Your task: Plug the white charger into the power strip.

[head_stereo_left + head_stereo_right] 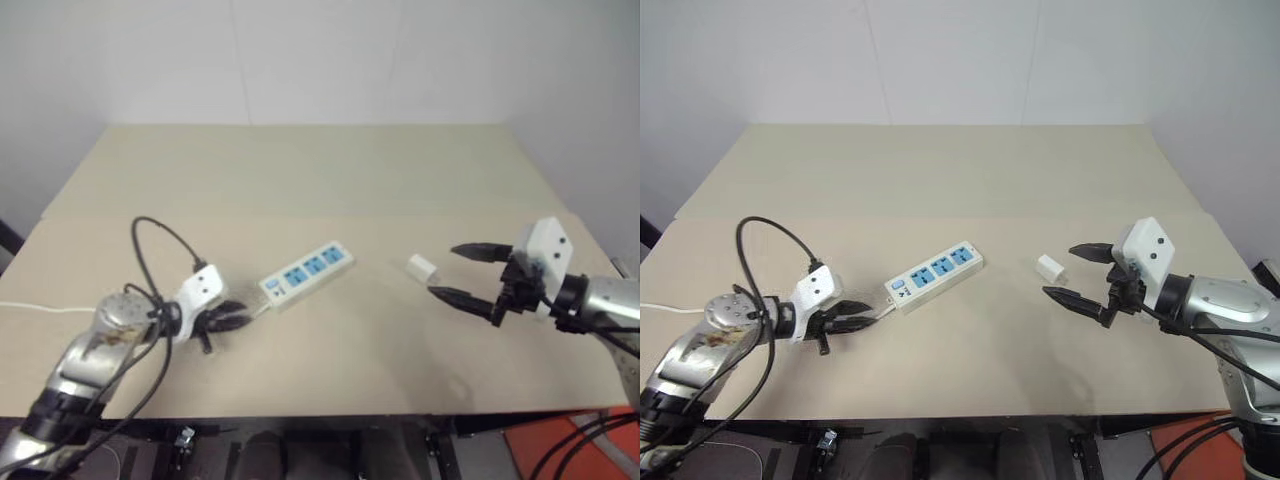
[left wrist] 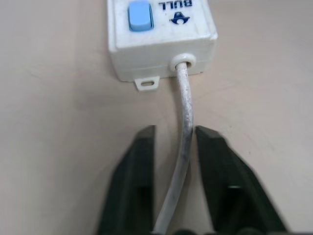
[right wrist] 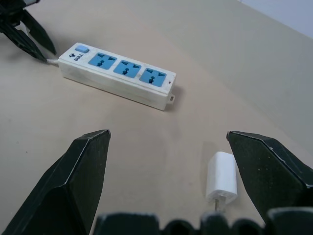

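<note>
1. Table [image 1: 330, 180]: pale beige top, with a white wall behind it.
2. Left claw [image 1: 232, 316]: low over the table at the near left, pointing toward the button end of the power strip. In the left wrist view its two black fingers [image 2: 132, 186] stand a little apart on either side of the cord [image 2: 183, 142]. The cord runs between them with a thin gap on each side. Fingers partly open, not clamped on the cord as far as can be seen.
3. Cord: thin, white, leaves the strip's end through a round collar and passes back under the left claw. A further white stretch lies on the table at the far left edge.
4. Power strip [image 1: 306, 273]: lies flat on the table left of centre, set on a diagonal, its button end toward the left claw. It has three blue sockets in a row and a blue button [image 2: 140, 14] at the cord end. Nothing is plugged into any socket.
5. Charger [image 1: 423, 267]: small white block, lying on the table right of centre. It is well apart from the strip and just beside the tips of the right claw. Metal pins visible at one end in the right wrist view [image 3: 222, 181].
6. Right claw [image 1: 460, 272]: held above the table at the right, pointing toward the charger, fingers spread wide and holding nothing. The charger lies close to one finger [image 3: 271, 171], not touching it.
</note>
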